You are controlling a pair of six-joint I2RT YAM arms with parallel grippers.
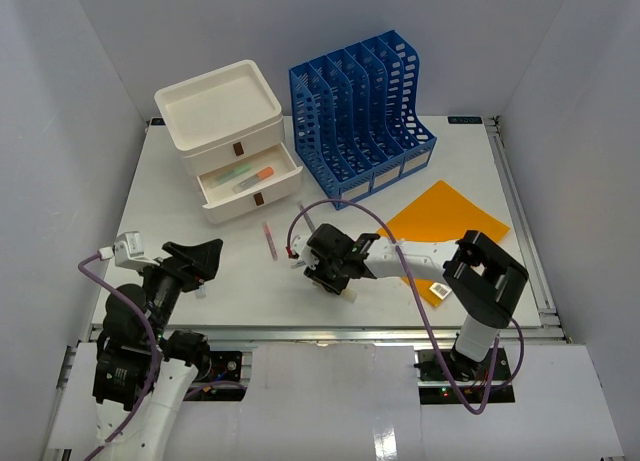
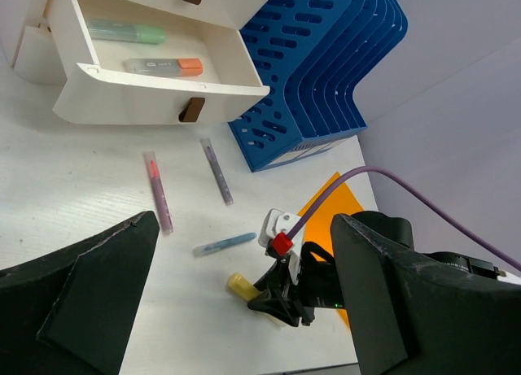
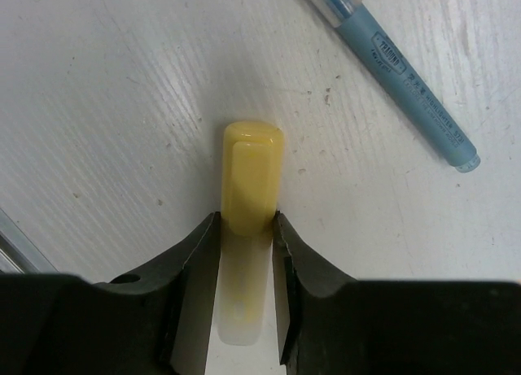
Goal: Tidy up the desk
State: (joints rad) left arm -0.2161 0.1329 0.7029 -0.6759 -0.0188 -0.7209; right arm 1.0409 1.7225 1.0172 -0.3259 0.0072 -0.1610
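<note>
The desk point(image 1: 190, 236) is a white tabletop with pens scattered on it. A yellow highlighter point(image 3: 252, 176) lies flat on it near the front middle, also seen as a yellow highlighter point(image 2: 238, 286) from the left. My right gripper point(image 3: 246, 224) is down at the desk surface, its two fingers pressed against both sides of the highlighter's body. In the top view the right gripper point(image 1: 328, 279) hides most of it. My left gripper point(image 1: 200, 266) hovers at the front left, wide open with nothing between its fingers point(image 2: 89, 302).
A blue pen point(image 3: 407, 66) lies just beside the highlighter. A pink pen point(image 2: 159, 202) and a purple pen point(image 2: 217, 172) lie nearer the white drawer box point(image 1: 235, 141), whose open lower drawer point(image 2: 163, 86) holds two highlighters. A blue file holder point(image 1: 365, 111) and orange sheet point(image 1: 450, 221) sit right.
</note>
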